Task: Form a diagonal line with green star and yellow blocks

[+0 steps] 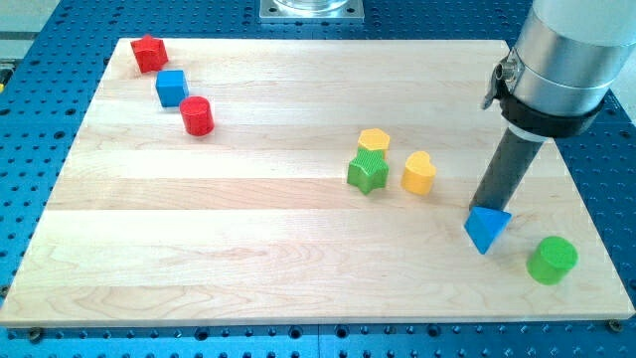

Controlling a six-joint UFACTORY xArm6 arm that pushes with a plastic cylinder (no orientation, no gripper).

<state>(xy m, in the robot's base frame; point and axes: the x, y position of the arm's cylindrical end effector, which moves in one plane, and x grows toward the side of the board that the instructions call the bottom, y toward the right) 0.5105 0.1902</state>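
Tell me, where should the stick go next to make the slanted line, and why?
Probably my tip should slide toward the view's left, away from the blue triangle it sits right behind, toward the yellow heart. The green star and yellow hexagon already touch on a slant, but the heart sits level with the star, off that line, so it likely needs a nudge.

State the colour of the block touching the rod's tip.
Blue: the triangular block at my tip, in the camera view.
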